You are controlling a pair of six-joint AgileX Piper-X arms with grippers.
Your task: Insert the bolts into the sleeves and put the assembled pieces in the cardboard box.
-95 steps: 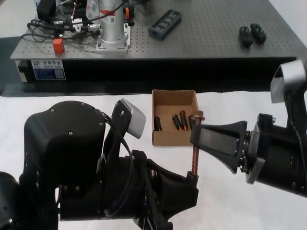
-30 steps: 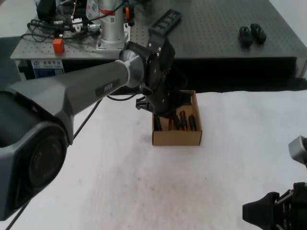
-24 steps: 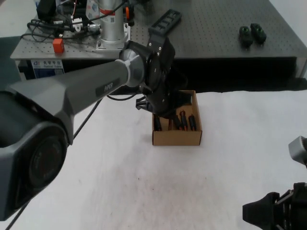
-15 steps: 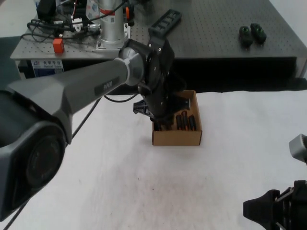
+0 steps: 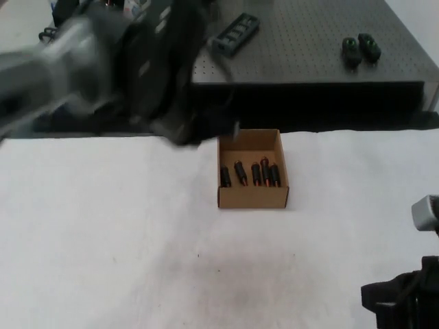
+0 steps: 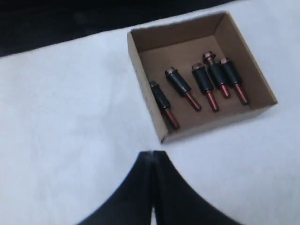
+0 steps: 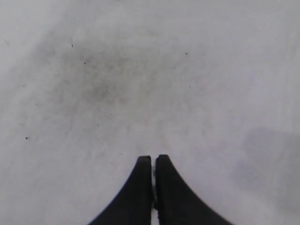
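Just beyond the left claw [image 6: 151, 157], its fingers pressed together and empty, sits the cardboard box [image 6: 183, 51] on the table [image 5: 137, 240]. Five assembled pieces [image 6: 205, 79] lie inside, side by side and seemingly parallel. The right claw [image 7: 153, 159], likewise closed and empty, hangs well apart, so the left is nearer.

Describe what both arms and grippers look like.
The left gripper and right gripper have plain black fingers tapering to narrow tips. In the high view the left arm is grey and black, the right arm black with a pale grey part.
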